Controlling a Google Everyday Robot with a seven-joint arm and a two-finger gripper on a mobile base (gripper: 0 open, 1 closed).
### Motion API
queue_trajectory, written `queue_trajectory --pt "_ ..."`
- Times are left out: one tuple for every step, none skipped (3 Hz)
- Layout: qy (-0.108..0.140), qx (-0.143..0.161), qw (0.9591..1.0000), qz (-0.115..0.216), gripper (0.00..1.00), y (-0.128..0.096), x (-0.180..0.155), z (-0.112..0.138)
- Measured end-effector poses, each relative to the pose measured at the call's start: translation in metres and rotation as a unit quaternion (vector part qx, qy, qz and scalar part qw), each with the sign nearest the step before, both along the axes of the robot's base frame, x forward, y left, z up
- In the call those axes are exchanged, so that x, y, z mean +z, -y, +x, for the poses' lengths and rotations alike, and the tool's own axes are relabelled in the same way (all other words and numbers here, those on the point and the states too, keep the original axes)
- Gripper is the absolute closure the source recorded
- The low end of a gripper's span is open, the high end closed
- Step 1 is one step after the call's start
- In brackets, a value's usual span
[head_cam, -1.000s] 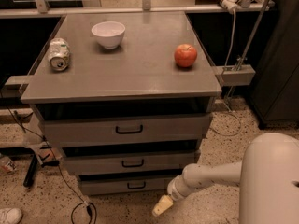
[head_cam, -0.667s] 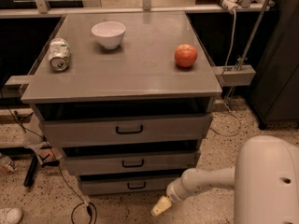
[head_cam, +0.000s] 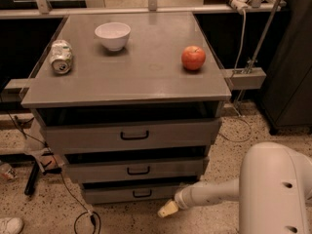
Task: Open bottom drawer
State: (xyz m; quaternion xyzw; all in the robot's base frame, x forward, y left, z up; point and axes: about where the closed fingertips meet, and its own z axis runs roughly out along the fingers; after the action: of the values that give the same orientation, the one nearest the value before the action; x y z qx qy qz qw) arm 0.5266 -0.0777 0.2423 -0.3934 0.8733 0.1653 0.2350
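Note:
The bottom drawer [head_cam: 131, 194] is the lowest, narrowest grey front of the cabinet, with a small black bar handle [head_cam: 142, 193]. It sits shut, close to the floor. My gripper [head_cam: 167, 209] is at the end of the white arm, low near the floor, just below the right part of the bottom drawer. It is a short way right of the handle and does not touch it.
Above are the mid-sized drawer [head_cam: 136, 169] and the tallest drawer [head_cam: 131, 134]. On the cabinet top [head_cam: 146, 77] are a white bowl [head_cam: 112, 35], a red apple [head_cam: 193, 58] and a crushed can [head_cam: 61, 56]. Cables [head_cam: 73, 204] lie on the floor at left.
The view has not shifted. The arm and gripper have edged slightly left toward the bottom drawer. The drawers have not moved.

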Motion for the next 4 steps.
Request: queue_trajectory --pt "0.026 -0.008 0.9996 -0.001 0.00 0.003 0.003 0.013" --pt "0.045 -0.011 0.9989 0.001 0.00 0.003 0.003 0.024" --pt "0.052 -0.008 0.9986 0.006 0.00 -0.002 -0.002 0.032" --pt "0.056 -0.004 0.9983 0.012 0.00 -0.008 -0.010 0.040"
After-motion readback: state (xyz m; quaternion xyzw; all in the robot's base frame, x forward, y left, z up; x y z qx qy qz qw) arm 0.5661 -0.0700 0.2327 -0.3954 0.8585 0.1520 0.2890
